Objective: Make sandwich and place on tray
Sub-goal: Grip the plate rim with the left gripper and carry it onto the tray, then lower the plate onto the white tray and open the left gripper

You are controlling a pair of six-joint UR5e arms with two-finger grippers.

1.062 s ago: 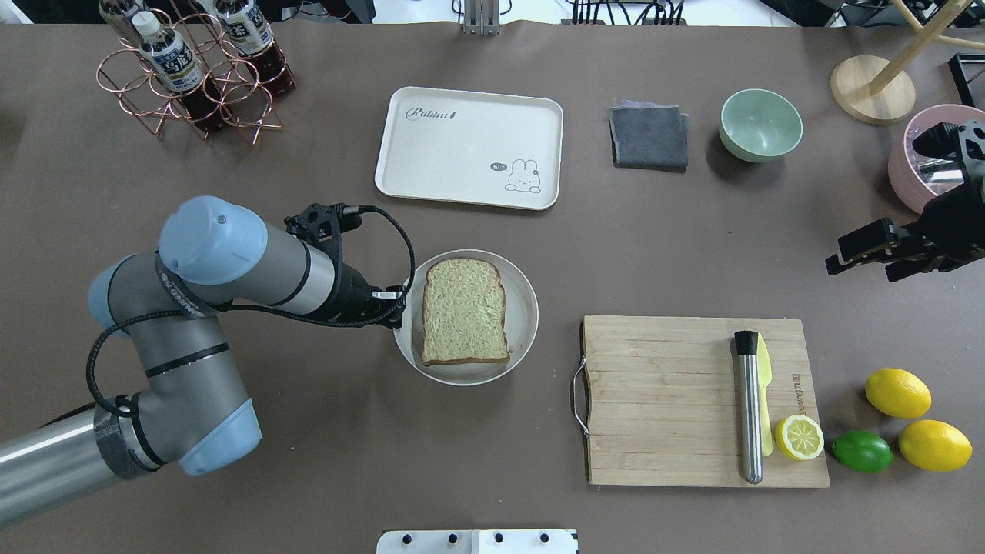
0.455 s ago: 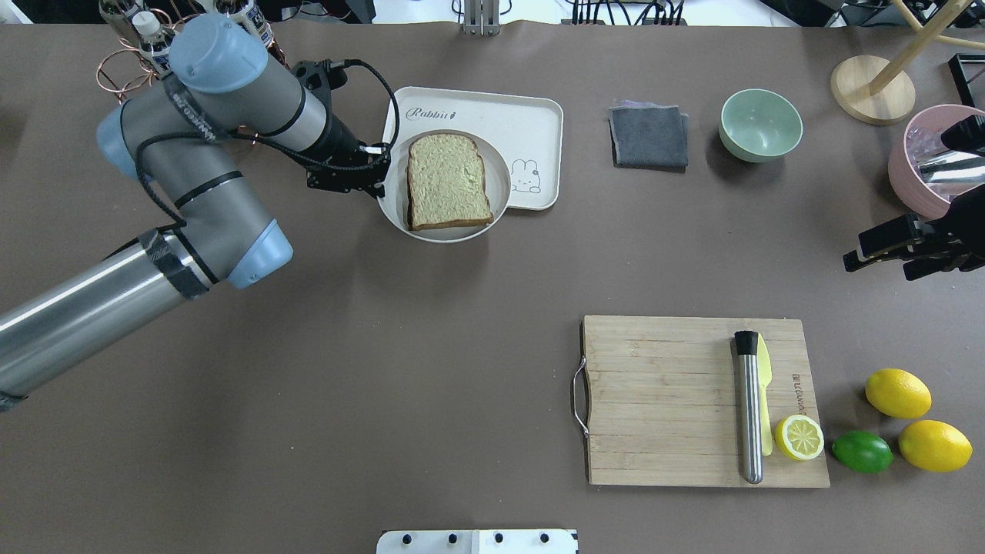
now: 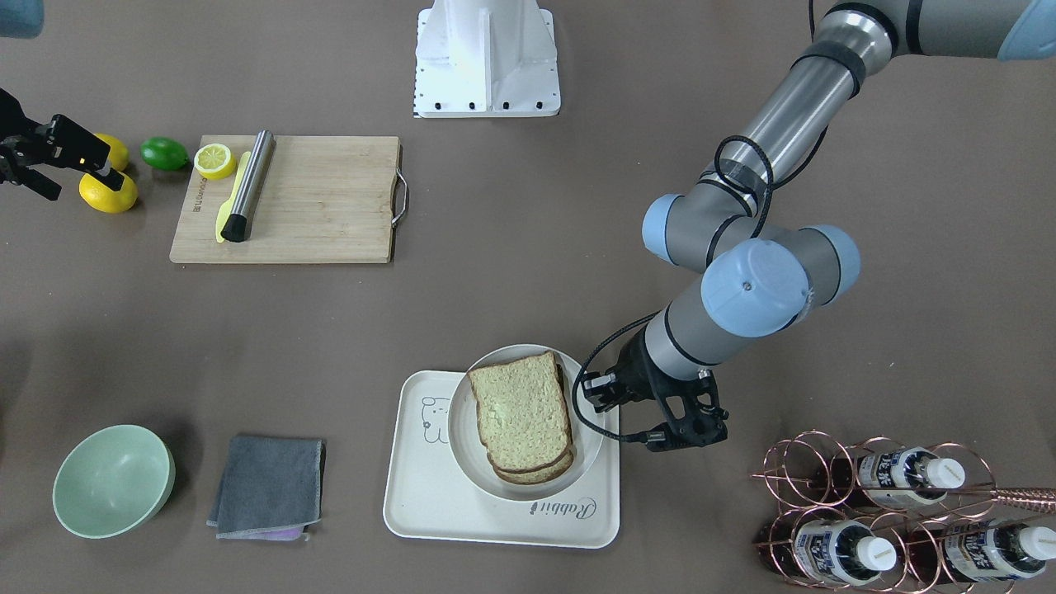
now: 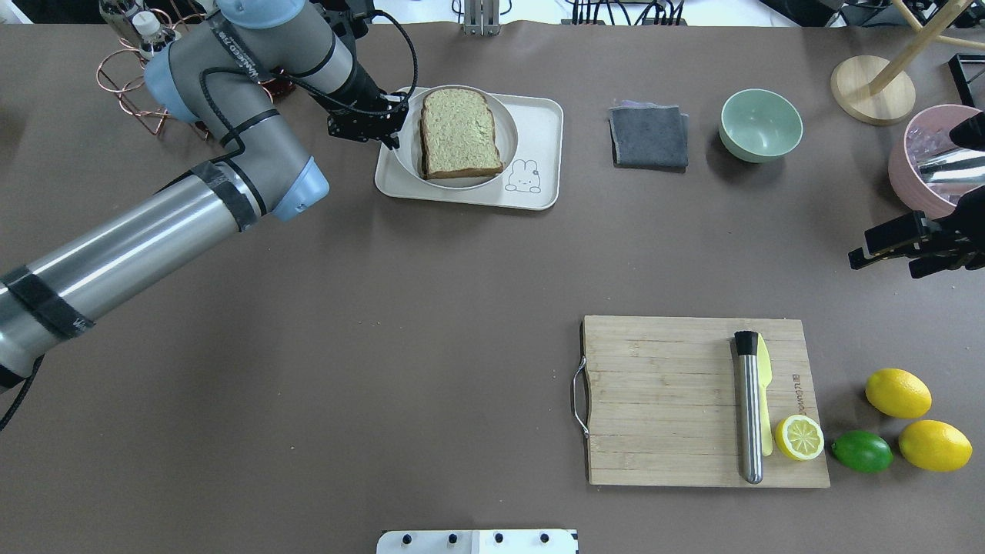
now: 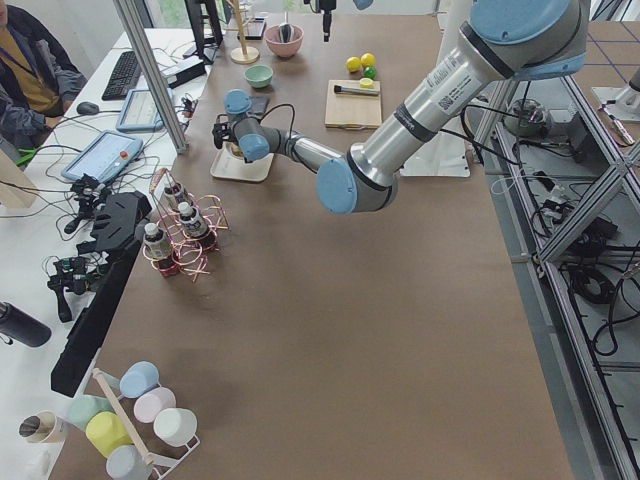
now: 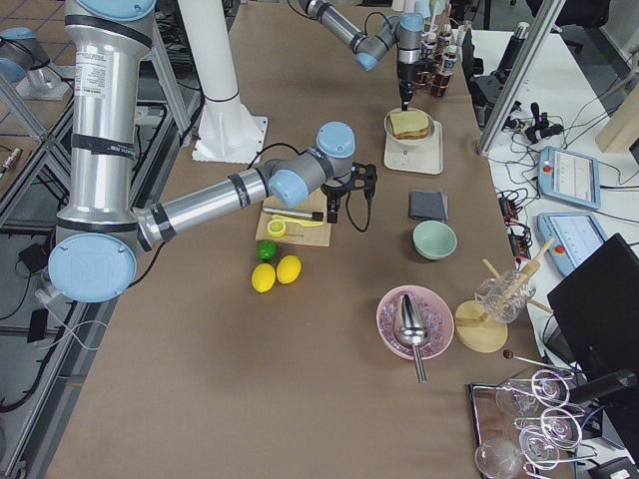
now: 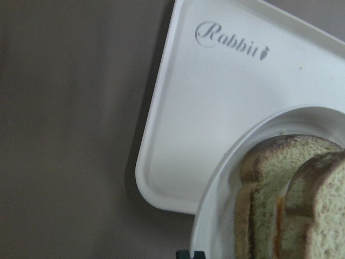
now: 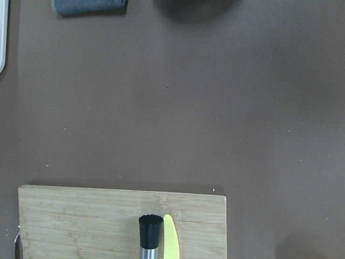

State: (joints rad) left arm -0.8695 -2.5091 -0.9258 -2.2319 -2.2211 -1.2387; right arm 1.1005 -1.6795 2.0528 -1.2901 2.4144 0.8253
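The sandwich is two speckled brown-crusted slices stacked on a round white plate. The left wrist view shows a thin orange streak between the slices; the egg is otherwise hidden. My left gripper is shut on the plate's left rim and holds it over the cream-white tray, which also shows in the front view. I cannot tell whether the plate touches the tray. My right gripper hangs at the table's right edge, empty and open.
A wooden cutting board holds a steel rod, a yellow knife and a half lemon. Lemons and a lime lie right of it. A grey cloth and green bowl sit right of the tray. A bottle rack stands near my left arm.
My left arm has carried the plate with the sandwich from the table's middle away from me and to over the tray. The right gripper has drifted slightly right.
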